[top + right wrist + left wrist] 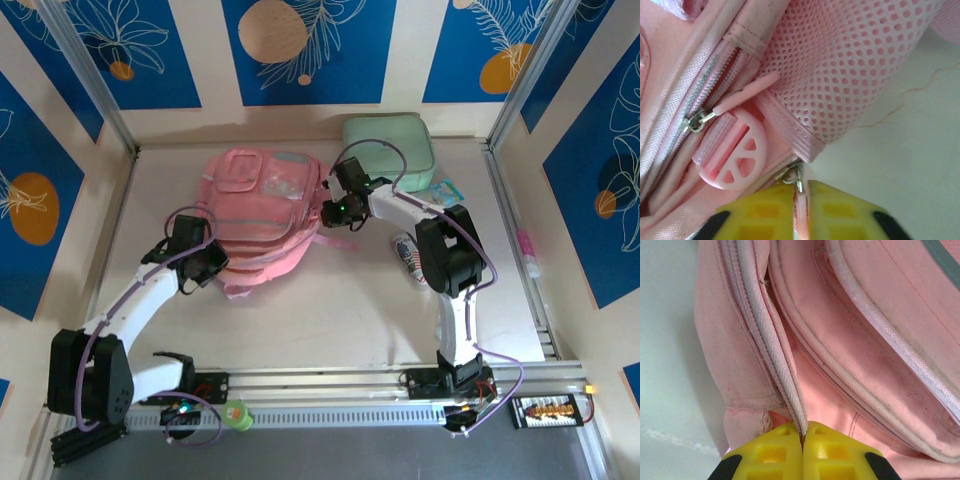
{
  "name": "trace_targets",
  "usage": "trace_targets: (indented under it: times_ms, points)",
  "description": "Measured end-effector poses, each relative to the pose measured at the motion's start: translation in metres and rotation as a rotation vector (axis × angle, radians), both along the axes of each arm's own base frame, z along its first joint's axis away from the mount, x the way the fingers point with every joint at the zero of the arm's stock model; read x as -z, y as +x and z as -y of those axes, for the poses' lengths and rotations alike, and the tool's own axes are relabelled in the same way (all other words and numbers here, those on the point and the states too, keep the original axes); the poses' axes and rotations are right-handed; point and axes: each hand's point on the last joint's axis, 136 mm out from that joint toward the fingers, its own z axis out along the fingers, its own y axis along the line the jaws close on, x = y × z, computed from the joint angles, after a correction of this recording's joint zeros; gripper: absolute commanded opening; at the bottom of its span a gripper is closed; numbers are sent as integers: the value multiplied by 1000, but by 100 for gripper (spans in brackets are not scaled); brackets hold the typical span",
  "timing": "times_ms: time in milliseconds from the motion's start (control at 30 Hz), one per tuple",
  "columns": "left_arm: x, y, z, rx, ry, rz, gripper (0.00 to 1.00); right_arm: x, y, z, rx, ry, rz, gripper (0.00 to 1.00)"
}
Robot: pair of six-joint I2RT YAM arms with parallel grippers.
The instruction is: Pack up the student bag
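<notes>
nearest us the left gripper (pixel 802 434) is clenched on the student bag (pixel 262 205), which lies upper centre on the pale table (pixel 330 310); the right gripper (pixel 803 189) pinches its zipper pull (pixel 800 207); blue leafy walls (pixel 330 70) around.

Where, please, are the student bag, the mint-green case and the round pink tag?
student bag (pixel 262 205), top external view, front panel.
mint-green case (pixel 392 128), top external view, top face.
round pink tag (pixel 737 152), right wrist view, spoked disc.

Left claw (pixel 802 434) tight on student bag (pixel 865 355)
</notes>
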Motion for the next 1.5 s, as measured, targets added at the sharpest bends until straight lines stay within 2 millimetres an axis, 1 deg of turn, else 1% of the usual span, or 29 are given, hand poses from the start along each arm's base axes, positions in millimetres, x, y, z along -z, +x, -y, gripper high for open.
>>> trace_targets:
  times_ms: [33,67,133,167,200,267,333,367,400,433,467,533,633,700,733,800,900,967,1067,1200,1300,1367,1433,1500]
  points:
    - [-1,0,0,13,7,1,5,0,0,2,14,5,-4,30]
    - [-3,0,0,26,12,3,11,-2,0,4,28,11,0,36]
    - [-5,0,1,61,24,9,31,-10,-4,11,56,28,10,44]
    - [-6,-1,2,77,25,7,38,-17,-9,15,64,38,19,46]
    - [-8,-2,3,91,29,4,44,-25,-13,18,74,51,30,48]
    - [-13,-3,1,108,48,-2,48,-44,-22,24,93,87,60,52]
    - [-22,-1,0,129,76,9,53,-64,-32,27,103,135,92,55]
    - [-27,1,2,149,91,21,63,-71,-37,27,107,161,104,57]
    - [-34,4,3,170,110,40,69,-78,-43,27,109,190,115,58]
    - [-39,6,5,195,125,57,73,-81,-47,26,113,209,115,60]
    - [-46,9,9,227,144,80,80,-83,-53,25,117,232,114,61]
    - [-60,14,19,304,189,127,99,-80,-62,23,123,264,97,63]
    - [-79,27,34,404,287,193,100,-65,-73,20,148,292,48,71]
    - [-88,38,39,449,352,223,100,-56,-79,19,168,301,18,79]
    - [-90,43,41,479,386,234,100,-53,-81,19,177,305,9,84]
    - [-91,53,46,553,448,260,100,-51,-81,18,191,316,4,92]
    - [-85,61,53,693,537,286,100,-54,-78,19,206,324,25,100]
    - [-81,63,58,798,596,305,100,-59,-77,21,216,329,52,99]
    - [-80,69,67,939,672,359,100,-67,-73,26,232,331,87,99]
    - [-75,74,76,1111,772,412,100,-73,-68,33,259,321,121,99]
    - [-58,78,76,1230,846,388,95,-75,-66,38,271,309,137,99]
    - [-39,78,76,1314,870,345,95,-76,-67,42,277,306,144,99]
    - [-26,76,78,1380,872,322,95,-77,-69,47,284,303,147,99]
    - [-21,75,80,1420,873,326,94,-78,-70,51,290,305,146,99]
